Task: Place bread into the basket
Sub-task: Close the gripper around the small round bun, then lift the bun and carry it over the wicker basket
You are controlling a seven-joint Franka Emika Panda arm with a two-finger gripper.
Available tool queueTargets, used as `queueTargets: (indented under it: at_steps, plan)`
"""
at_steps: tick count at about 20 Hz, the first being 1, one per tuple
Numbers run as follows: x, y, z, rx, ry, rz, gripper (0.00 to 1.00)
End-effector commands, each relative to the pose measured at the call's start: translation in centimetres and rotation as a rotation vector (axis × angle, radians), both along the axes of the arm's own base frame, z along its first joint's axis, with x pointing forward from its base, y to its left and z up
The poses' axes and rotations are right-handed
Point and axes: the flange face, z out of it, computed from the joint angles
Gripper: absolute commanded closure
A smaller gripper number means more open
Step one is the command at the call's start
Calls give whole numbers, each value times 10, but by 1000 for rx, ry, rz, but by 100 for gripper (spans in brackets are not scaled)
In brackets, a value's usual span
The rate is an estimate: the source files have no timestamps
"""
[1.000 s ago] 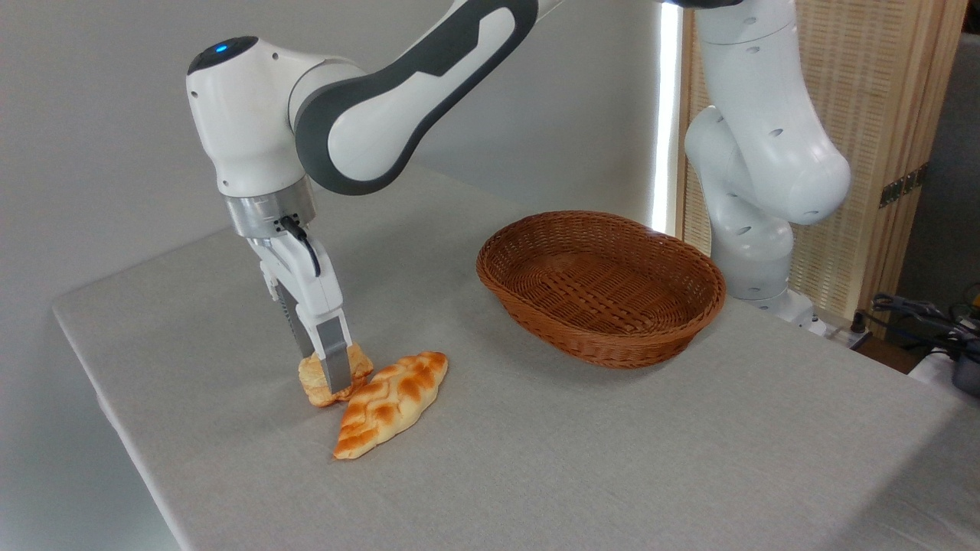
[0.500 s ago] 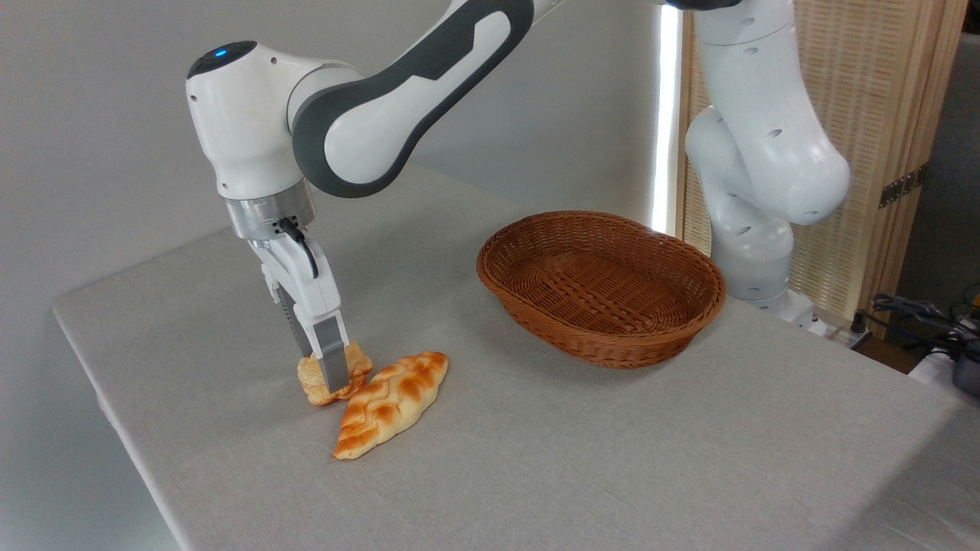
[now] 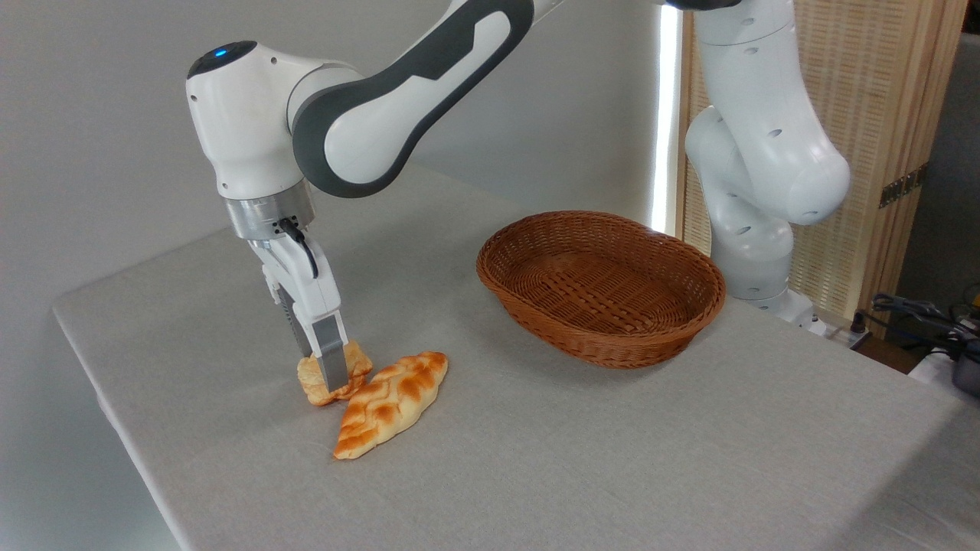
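Camera: braided loaf [image 3: 392, 403] against bread [image 3: 354, 363].

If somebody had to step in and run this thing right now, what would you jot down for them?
Gripper: down at the table with its fingers starting to close around the small round bun, not gripping it yet.
Bun: low at the table on the left, touching the striped braided loaf; whether it has left the cloth is unclear.
Basket: at right, nothing in it.
Done: bun reached.
Left: grip the bun, lift it, carry it right, drop it into the basket. Leave the loaf.
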Motion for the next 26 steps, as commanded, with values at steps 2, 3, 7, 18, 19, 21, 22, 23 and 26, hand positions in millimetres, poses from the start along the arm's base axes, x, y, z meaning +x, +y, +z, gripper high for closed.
queueTargets:
  at_steps: [2,3,7,18,19,21,22,23,26]
  plan:
    - [0,0,3,5,-16,-17,43]
    - [0,0,3,5,-16,-17,43]
    - [-4,2,21,1,-28,-4,43]
    - [-67,31,137,-24,-29,61,38]
    - [-78,34,143,-32,-26,63,38]
    - [-101,41,152,-36,-33,61,37]
    - [-112,44,155,-39,-34,61,37]
    - [-123,49,157,-52,-33,68,37]
    - [-156,58,159,-58,-9,98,37]
